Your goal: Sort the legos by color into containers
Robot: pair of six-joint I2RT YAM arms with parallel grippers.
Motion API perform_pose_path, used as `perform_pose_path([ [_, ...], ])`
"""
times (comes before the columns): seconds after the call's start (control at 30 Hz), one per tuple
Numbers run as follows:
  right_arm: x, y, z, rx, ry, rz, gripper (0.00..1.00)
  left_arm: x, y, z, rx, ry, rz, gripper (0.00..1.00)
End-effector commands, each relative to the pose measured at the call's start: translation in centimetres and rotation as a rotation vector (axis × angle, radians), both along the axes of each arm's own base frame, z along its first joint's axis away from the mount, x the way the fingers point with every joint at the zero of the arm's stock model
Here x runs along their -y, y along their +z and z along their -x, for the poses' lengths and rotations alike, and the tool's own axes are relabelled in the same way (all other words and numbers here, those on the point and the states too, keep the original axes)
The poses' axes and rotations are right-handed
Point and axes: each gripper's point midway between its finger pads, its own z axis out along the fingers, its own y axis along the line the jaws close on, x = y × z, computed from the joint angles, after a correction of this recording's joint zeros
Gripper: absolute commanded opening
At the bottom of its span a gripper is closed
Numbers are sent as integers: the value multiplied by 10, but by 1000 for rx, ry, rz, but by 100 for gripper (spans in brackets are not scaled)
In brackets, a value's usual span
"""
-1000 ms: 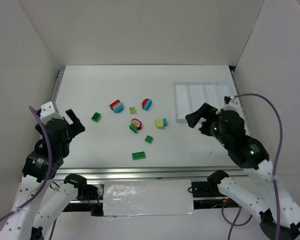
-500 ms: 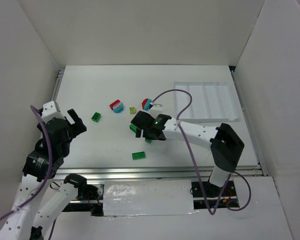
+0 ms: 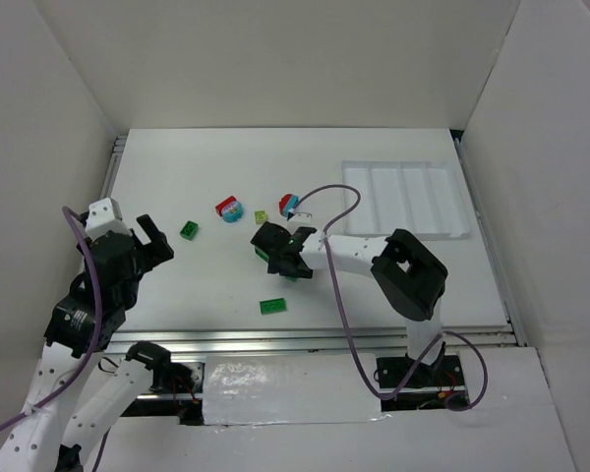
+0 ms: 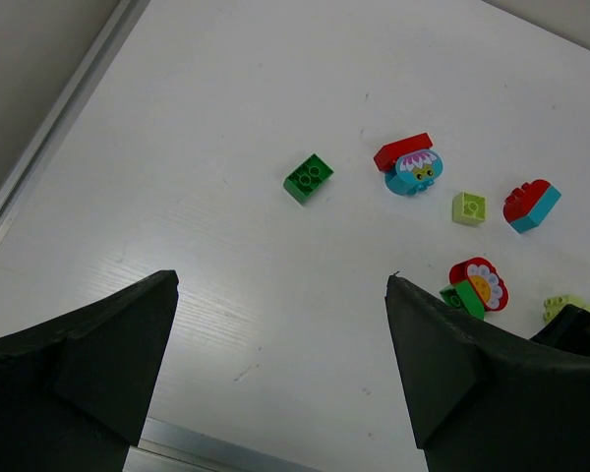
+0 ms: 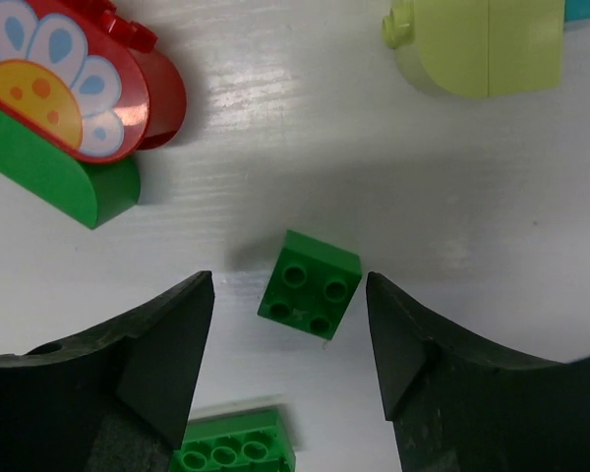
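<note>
- The small dark green brick [image 5: 310, 297] lies on the table right between the fingers of the right gripper [image 5: 287, 313] — a gap shows on each side, so nothing is pinched yet.
- It is square, with no long axis (slightly turned against the jaws' line).
- The right arm stretches low toward the table's middle.
- The left gripper [image 4: 281, 283] is spread wide, empty, well apart — the farther hand.
- The white tray [image 3: 385, 202] lies well off to the right.
</note>
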Motion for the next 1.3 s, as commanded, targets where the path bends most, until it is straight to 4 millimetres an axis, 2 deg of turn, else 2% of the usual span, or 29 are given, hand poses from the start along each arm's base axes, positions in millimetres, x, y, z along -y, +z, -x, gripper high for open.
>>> perform_pose_path([
  [0.0, -7, -1, -11, 27, -18, -38, 70, 3, 16, -4, 60, -18, 4, 100],
  [0.1, -4, -7, -9, 19, -17, -31, 62, 4, 15, -4, 60, -26, 5, 99],
  [0.37, -2, -18, -6, -3, -11, -23, 61, 6, 15, -5, 58, -34, 4, 99],
  [0.47, -1, -12, -7, 15, -7, -30, 39, 6, 15, -4, 61, -34, 4, 100],
  [0.5, 0, -10, -5, 21, 0, -36, 18, 6, 15, -5, 61, -34, 4, 99],
  [0.57, -1, 6, -8, 49, 11, -54, 15, 6, 15, -5, 59, -38, 3, 99],
  [0.6, -2, 13, -10, 62, 18, -63, 3, 6, 15, -5, 59, -36, 2, 99],
  [0.7, -7, 51, -17, 131, 86, -104, 0, 6, 15, -5, 58, -33, 2, 99],
  [0.73, -3, 74, -25, 180, 109, -125, 0, 6, 15, -5, 56, -31, 2, 99],
  [0.8, 9, 106, -37, 240, 136, -142, 0, 5, 15, -5, 58, -29, 3, 99],
  [0.83, 28, 115, -55, 262, 101, -137, 0, 5, 15, -5, 57, -28, 2, 100],
  [0.93, 64, 128, -85, 269, 89, -115, 0, 6, 14, -6, 55, -35, 1, 100],
  [0.97, 89, 137, -109, 282, 21, -115, 0, 7, 15, -6, 57, -36, 2, 100],
  [1.0, 105, 125, -118, 243, -3, -82, 0, 7, 13, -6, 50, -38, -1, 100],
  [1.03, 115, 124, -129, 234, -26, -75, 0, 7, 12, -7, 46, -39, -4, 99],
  [1.07, 133, 135, -150, 255, -78, -81, 0, 7, 10, -8, 36, -35, -7, 99],
  [1.1, 142, 119, -158, 211, -89, -47, 0, 7, 10, -8, 33, -31, -9, 99],
  [1.13, 150, 117, -167, 204, -113, -38, 0, 6, 9, -8, 23, -27, -12, 99],
  [1.17, 161, 130, -185, 232, -148, -44, 0, 6, 7, -9, 14, -26, -15, 100],
  [1.2, 167, 112, -193, 192, -160, -14, 0, 6, 6, -10, 11, -23, -17, 99],
  [1.23, 174, 108, -200, 184, -188, 3, 0, 6, 6, -10, 9, -21, -17, 100],
  [1.27, 179, 118, -214, 208, -215, 3, 0, 6, 5, -10, 6, -24, -18, 100],
])
